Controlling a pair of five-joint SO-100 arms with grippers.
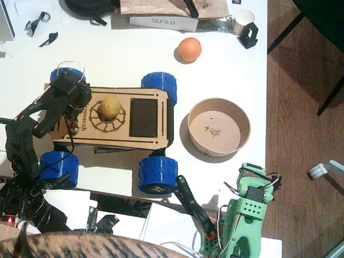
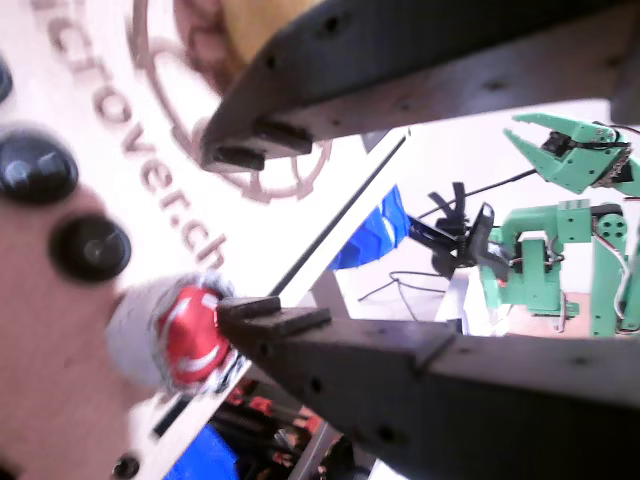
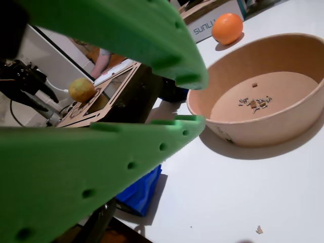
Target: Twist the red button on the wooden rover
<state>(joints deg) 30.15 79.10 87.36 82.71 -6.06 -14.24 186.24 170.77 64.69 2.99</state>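
Wooden rover (image 1: 113,119) sits on the white table (image 1: 226,70), left of centre in the fixed view, four blue wheels at its corners; a yellowish ball (image 1: 109,107) rests in the gear-ring cut-out. Red button (image 1: 71,127) on the deck's left end, near the front edge, beside the lettering. Left gripper (image 1: 72,107), black, hangs over that same end of the deck. In a wrist view the left gripper (image 2: 232,228) has its jaws spread apart, gripping nothing: the lower finger's tip lies right against the red button (image 2: 190,335), seemingly touching its side, while the upper finger stands well clear over the gear ring. Two black buttons (image 2: 88,247) sit just beside the red one. Right gripper (image 1: 185,189), on the green arm, rests near the table's front edge, well apart from the rover; in a wrist view its jaws (image 3: 190,101) stand slightly parted, empty. Tan bowl (image 1: 219,127) right of rover, orange ball (image 1: 189,49) beyond it.
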